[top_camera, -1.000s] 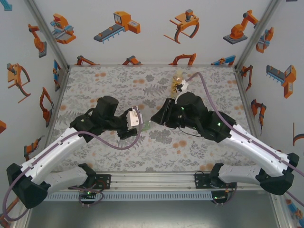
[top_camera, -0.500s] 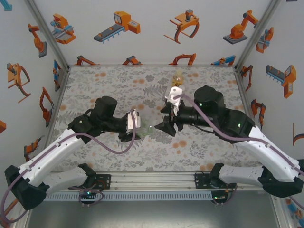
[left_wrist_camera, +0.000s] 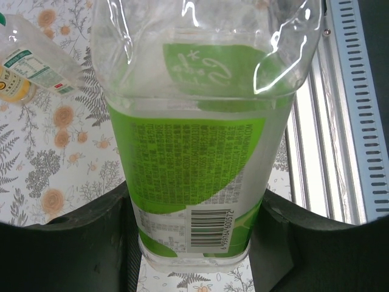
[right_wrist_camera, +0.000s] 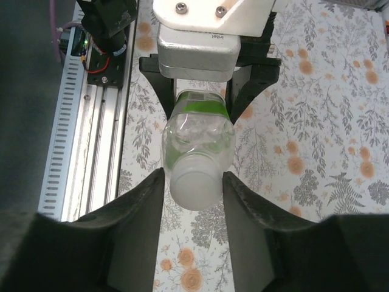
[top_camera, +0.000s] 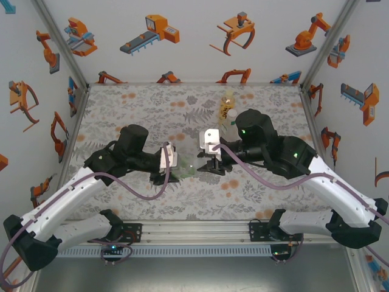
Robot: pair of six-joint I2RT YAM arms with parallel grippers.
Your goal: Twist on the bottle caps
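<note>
left gripper (left_wrist_camera: pixel 194 240) clamps green-labelled bottle (left_wrist_camera: pixel 188 164); right gripper (right_wrist_camera: pixel 193 182) straddles its white cap (right_wrist_camera: pixel 194 191), grip unclear, so an off-axis twist risks cross-threading or bottle slipping.

My left arm (top_camera: pixel 67 198) and right arm (top_camera: pixel 340 188) wear white shells over black joints, each carrying a purple cable (top_camera: pixel 146 196). My left claw (right_wrist_camera: pixel 203 112) and right claw (right_wrist_camera: pixel 193 188) are matte black. At twelve o'clock over the left one sits a white two-screw mount (right_wrist_camera: pixel 213 15).
</note>
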